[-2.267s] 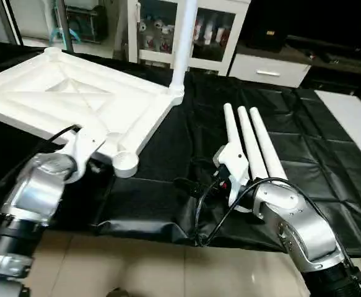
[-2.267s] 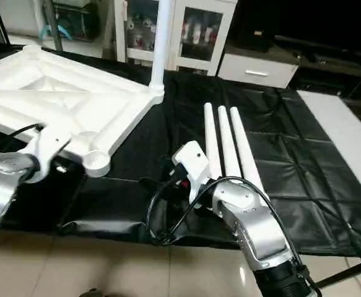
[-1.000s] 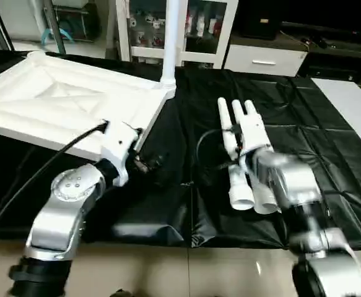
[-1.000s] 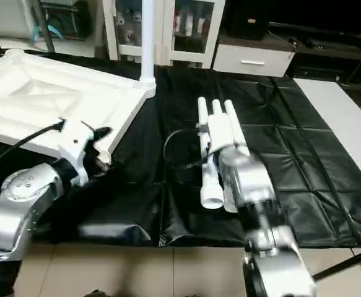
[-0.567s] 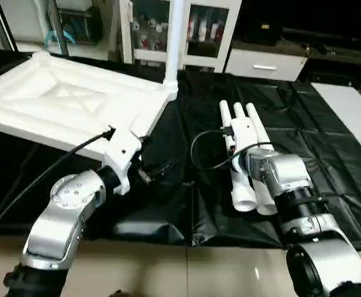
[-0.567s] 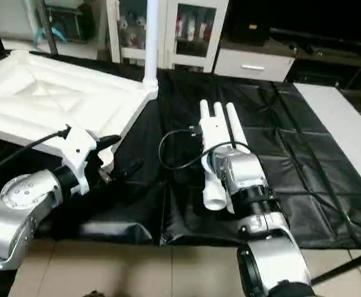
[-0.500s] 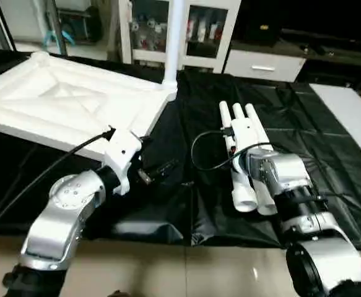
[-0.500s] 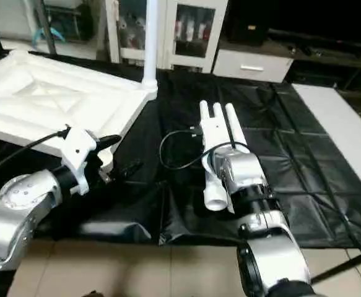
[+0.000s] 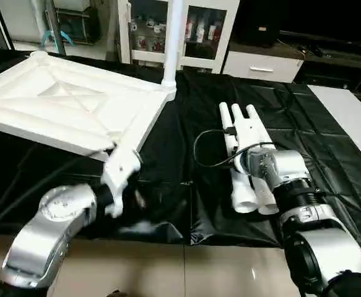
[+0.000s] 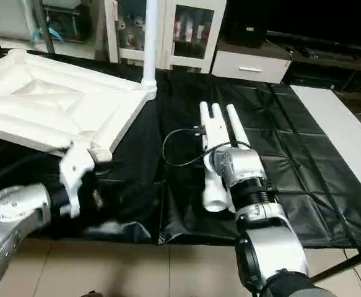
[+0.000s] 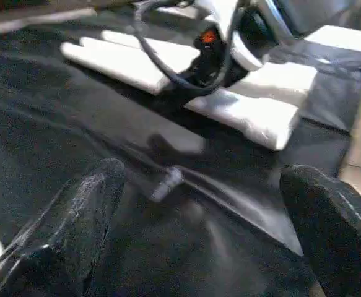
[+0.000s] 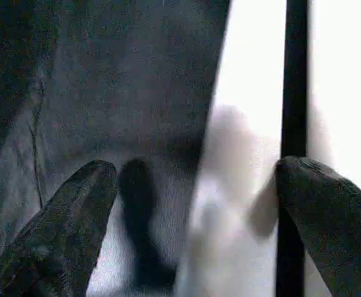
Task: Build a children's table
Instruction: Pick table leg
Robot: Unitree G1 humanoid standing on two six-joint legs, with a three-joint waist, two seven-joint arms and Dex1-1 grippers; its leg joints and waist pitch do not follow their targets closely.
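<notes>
Three loose white legs (image 9: 245, 154), ribbed tabletop (image 9: 69, 108)

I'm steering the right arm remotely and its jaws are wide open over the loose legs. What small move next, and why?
Probably lower the right gripper and close on the leftmost leg. Its jaws stand open right above the three loose legs on the black cover, nothing is held, and the tabletop has just one leg standing.

Head cameras look down; wrist cameras hover near the black cover (image 11: 56, 136).
</notes>
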